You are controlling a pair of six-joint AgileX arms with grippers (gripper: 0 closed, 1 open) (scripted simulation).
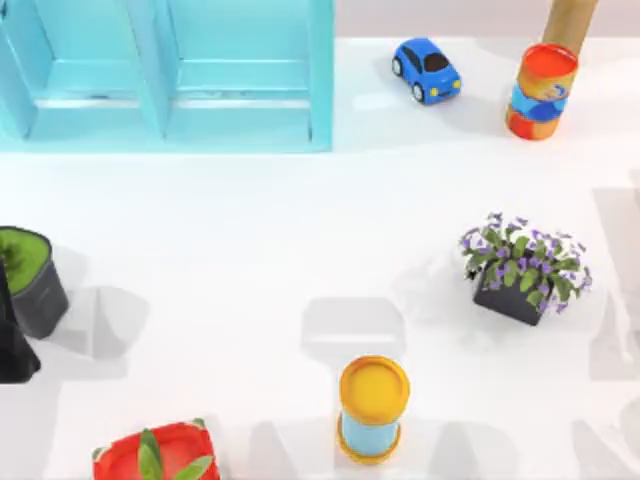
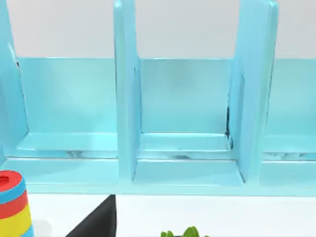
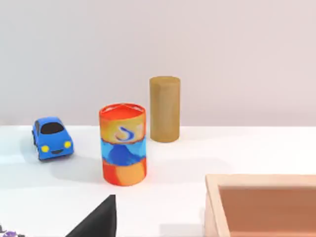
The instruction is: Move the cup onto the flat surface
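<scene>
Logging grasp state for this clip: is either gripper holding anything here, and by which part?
Neither gripper is holding anything. A dark part of the left arm sits at the table's left edge beside a green-topped pot; no held object is visible.

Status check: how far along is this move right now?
Done: nothing that I can see. In hand: no grasp visible; the left arm sits at the table's left edge by the grey pot, its wrist camera facing the blue shelf. Left: the whole move, meaning locating, gripping and placing the cup.
</scene>
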